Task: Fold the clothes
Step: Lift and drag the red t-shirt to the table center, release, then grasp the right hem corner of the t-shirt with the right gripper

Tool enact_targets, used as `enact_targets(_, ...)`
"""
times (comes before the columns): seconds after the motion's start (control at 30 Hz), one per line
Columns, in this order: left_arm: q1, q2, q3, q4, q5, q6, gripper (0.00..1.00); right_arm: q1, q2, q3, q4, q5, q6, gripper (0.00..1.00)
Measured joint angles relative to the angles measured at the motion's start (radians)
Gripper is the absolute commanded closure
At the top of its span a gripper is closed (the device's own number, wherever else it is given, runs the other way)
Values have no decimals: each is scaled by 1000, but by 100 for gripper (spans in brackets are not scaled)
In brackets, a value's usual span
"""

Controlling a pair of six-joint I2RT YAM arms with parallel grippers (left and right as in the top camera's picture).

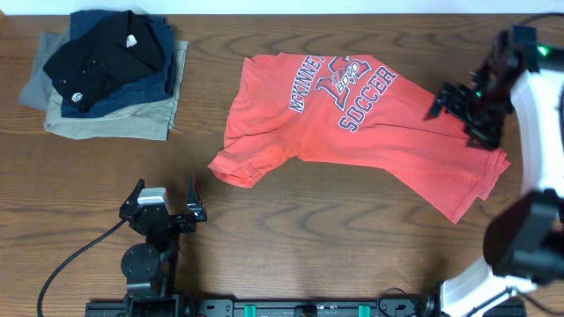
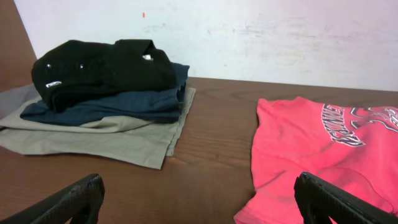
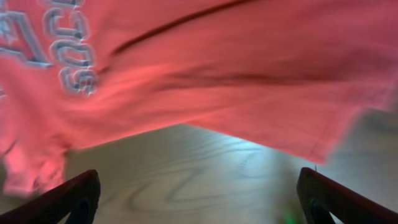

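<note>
My T-shirt (image 1: 300, 132) lies spread on the surface right of the folded stack (image 1: 106, 75), its long axis pointing away from the stack. The right end effector (image 3: 199, 196), fingers apart, is over the shirt's far end. The left end effector (image 2: 199, 190), also apart, sits nearer the stack.

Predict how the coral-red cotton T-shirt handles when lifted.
Probably floppy: the coral-red cotton T-shirt lies creased and bunched. Likely light, being thin and flat. Pushed, it would probably wrinkle, not slide, on the wooden table.
</note>
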Motion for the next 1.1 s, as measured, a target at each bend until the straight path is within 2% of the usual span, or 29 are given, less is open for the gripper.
enact_targets(0.17,0,0,0,1,0,-77,2,-85,-88,-201,195,63,38,1)
enact_targets(0.37,0,5,0,0,0,-269,2,-184,-57,-266,463,41,-52,1)
enact_targets(0.43,0,16,0,0,0,-312,2,-197,-44,-266,548,40,-78,6)
enact_targets(0.5,0,28,0,0,0,-335,2,-205,-27,-266,602,46,-98,15)
enact_targets(0.53,0,37,0,0,0,-345,2,-209,-14,-266,621,53,-105,23)
enact_targets(0.57,0,45,0,0,0,-354,2,-212,1,-266,631,60,-111,24)
enact_targets(0.9,0,148,0,0,0,-382,2,-274,184,-266,650,92,-216,25)
enact_targets(1.1,0,151,0,0,0,-385,2,-303,218,-266,658,100,-263,28)
